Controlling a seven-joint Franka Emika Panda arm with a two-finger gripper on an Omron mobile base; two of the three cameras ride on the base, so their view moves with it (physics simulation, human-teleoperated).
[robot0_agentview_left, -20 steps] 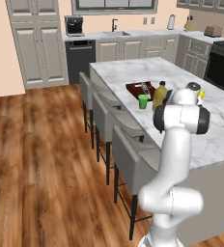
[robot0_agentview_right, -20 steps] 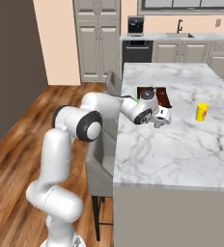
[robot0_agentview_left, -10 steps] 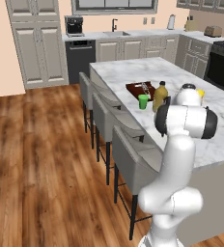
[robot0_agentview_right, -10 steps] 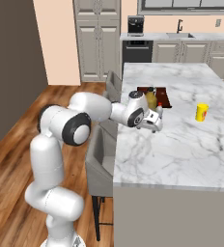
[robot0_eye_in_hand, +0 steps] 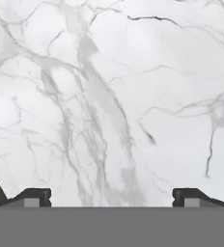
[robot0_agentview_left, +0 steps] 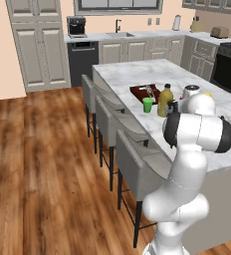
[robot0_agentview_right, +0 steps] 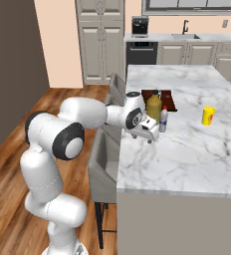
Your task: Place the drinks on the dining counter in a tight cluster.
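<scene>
On the dining counter a squat yellow juice bottle with a black cap stands just in front of the brown tray. A small pale bottle stands upright close to its right side. My gripper hovers low over the marble, just left of and nearer than the small bottle, clear of it. In the hand view the fingertips stand wide apart over bare marble, so the gripper is open and holds nothing. The left base view has the juice bottle beside my arm.
A brown tray lies behind the bottles. A green cup stands by the tray and a yellow cup farther right. Grey padded stools line the counter's left side. Bare marble stretches right of and in front of the bottles.
My open gripper has drawn back from the small pale bottle, leftward and toward the counter's stool side. The bottle stays standing next to the juice bottle.
</scene>
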